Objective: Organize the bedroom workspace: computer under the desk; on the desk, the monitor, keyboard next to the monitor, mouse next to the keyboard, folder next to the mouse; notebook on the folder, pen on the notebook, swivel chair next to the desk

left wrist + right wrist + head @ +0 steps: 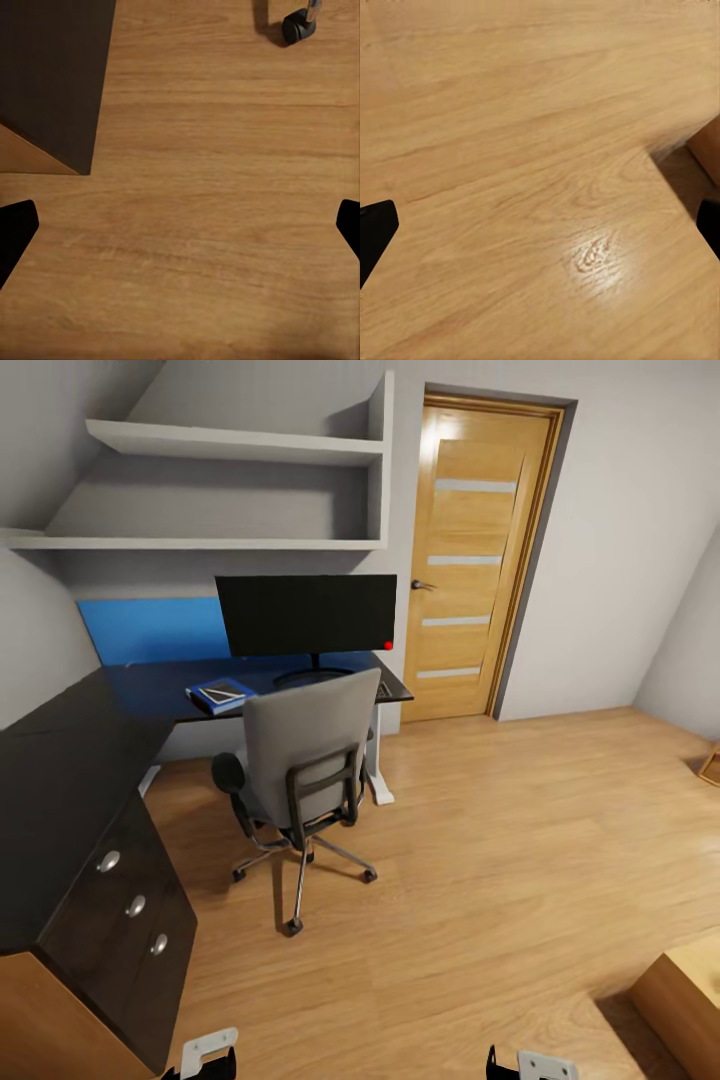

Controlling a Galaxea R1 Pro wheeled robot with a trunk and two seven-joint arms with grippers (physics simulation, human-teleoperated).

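We are looking across the bedroom floor [520, 840], which is taking up most of the head view's lower right, toward the L-shaped worktop [60, 760] running from the lower left up to the centre. The monitor [306, 615] is standing upright on its far arm, screen facing us, its long axis lying left to right across the frame. The swivel chair [300, 750] is sitting just in front of it, backrest turned to us, tucked close against the worktop edge, so it is hiding whatever is lying directly below the screen; we cannot tell whether keyboard or mouse is there. Left of the monitor's foot, the folder [222, 696] is resting flat on the worktop, with the notebook [224, 690] lying on top of it; a pen is too small to make out.

Everything on that worktop is lying up-frame and well apart from both claws. The left claw [205, 1055] is the nearer one, we judge, since the stack is sitting left of centre; the right claw [535, 1068] is at the lower edge further right. In both wrist views the dark fingertips are standing at opposite edges, so each claw is spread wide and holding nothing, hanging over bare floor. A chair castor [298, 27] is showing in the left wrist view.
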